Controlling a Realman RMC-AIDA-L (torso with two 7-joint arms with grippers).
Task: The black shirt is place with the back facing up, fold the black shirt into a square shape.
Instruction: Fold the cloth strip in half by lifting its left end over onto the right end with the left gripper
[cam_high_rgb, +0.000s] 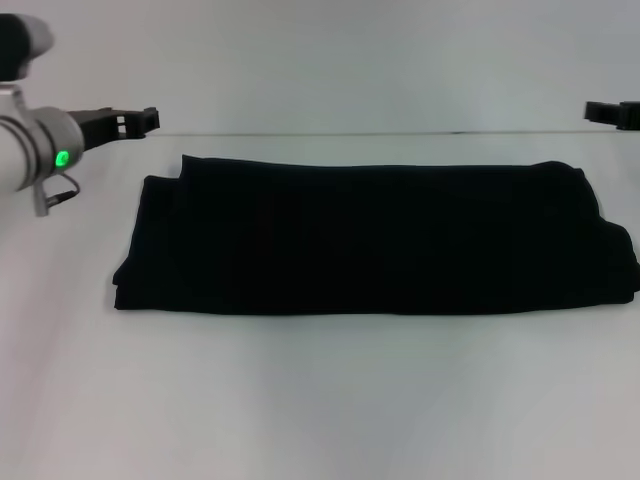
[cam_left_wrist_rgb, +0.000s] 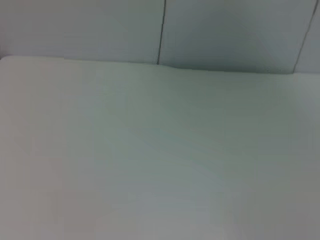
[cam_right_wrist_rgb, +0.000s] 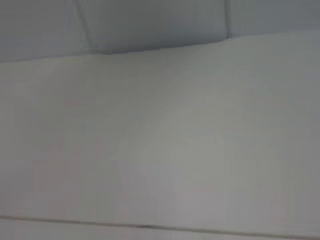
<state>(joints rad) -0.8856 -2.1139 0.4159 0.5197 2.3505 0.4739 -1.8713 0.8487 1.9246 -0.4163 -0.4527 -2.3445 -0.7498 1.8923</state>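
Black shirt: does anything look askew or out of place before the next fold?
Nothing serious. The black shirt lies as a wide folded band, not yet square; its right end is slightly bunched. The left gripper and right gripper hover clear of it.

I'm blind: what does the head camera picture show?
A black shirt, folded into a wide band, lies on a white table. The left gripper and right gripper hang apart from it at the far corners.

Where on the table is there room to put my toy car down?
The near strip of the table, in front of the black shirt, is bare. Small patches lie bare beside its ends. The far edge is tighter: the left gripper and right gripper hang there.
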